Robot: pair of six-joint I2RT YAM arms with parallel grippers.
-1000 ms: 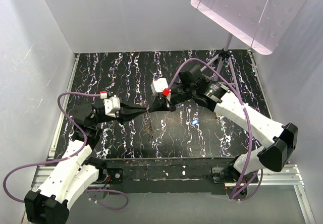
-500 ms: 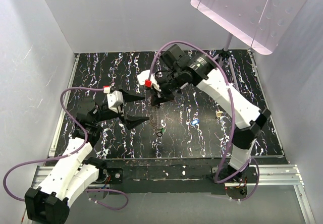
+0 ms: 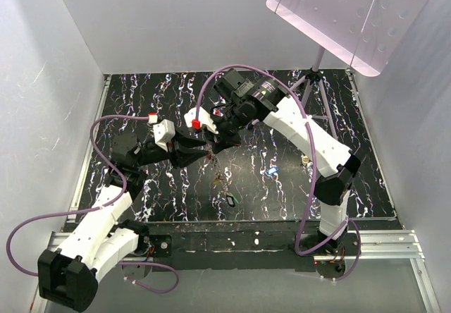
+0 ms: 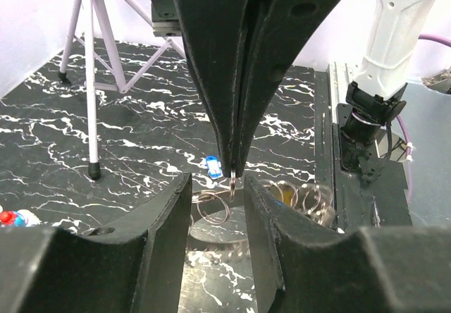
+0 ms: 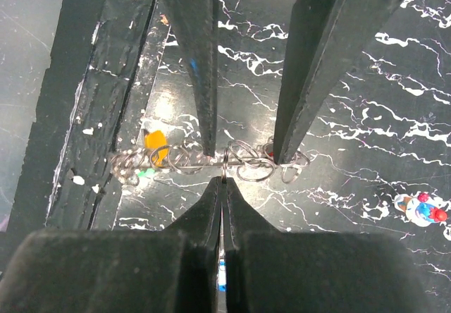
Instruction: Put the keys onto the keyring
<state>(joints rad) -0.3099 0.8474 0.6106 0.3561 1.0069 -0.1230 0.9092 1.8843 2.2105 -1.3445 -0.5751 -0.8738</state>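
From above, the left tool [image 3: 203,155] and the right tool [image 3: 220,146] meet tip to tip over the middle of the black white-veined counter [image 3: 141,101]. Just nearer than them, a bunch of small grey metal keys with coloured caps [image 3: 222,180] hangs above the counter. Nearer again, a dark oval ring with a green bit hangs at the bunch's lower end. Whatever the tools hold is too fine to pick out here.

Left wrist view now: the right tool comes down from the top with its jaws pressed together. It nips the rim of the thin round metal keyring [image 4: 232,179], seen edge-on. The left tool's own fingers [image 4: 158,246] stand a moderate gap apart on either side of it, gripping nothing.

Right wrist view: same pinch at the tips, with the left tool's two fingers straddling it. Beyond lies a row of wire loops [image 5: 246,165] with an orange cap [image 5: 155,140] at its left end and a red one at its right. Whether that row hangs from the pinched ring, I can't tell.

My read: the ring is presented and some keys look gathered, with the green bit among them.
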